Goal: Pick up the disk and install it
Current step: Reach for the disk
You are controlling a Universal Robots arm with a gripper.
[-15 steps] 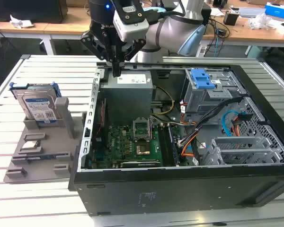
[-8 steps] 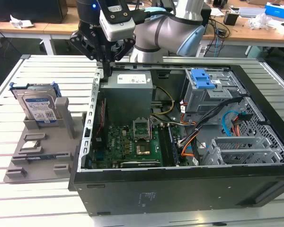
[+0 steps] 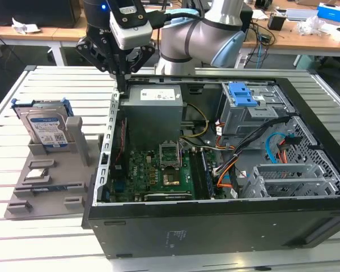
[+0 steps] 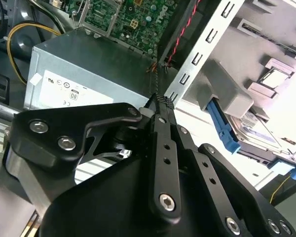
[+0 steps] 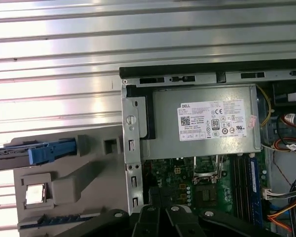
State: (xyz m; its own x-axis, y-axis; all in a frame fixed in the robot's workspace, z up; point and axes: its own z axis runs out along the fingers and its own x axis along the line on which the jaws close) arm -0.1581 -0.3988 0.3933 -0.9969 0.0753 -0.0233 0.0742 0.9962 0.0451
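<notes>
Your hand [image 3: 122,86] hangs pinched shut and empty over the black metal computer case [image 3: 215,226]. In the exterior view, the flat silver disk in its blue plastic frame [image 3: 45,129] stands at eight o'clock from it; open wide and approach it squarely.

disk [image 3: 45,129] shiny metal edged in blue plastic; gripper [image 4: 160,101] matt black metal; holder [image 3: 62,170] matt grey plastic.

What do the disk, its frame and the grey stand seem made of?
Disk: silvery metal casing, dull sheen, with a white-and-blue paper label. Frame: bright blue plastic, judging by its saturated colour. Stand: matte grey, probably plastic; uniform and unreflective.
</notes>
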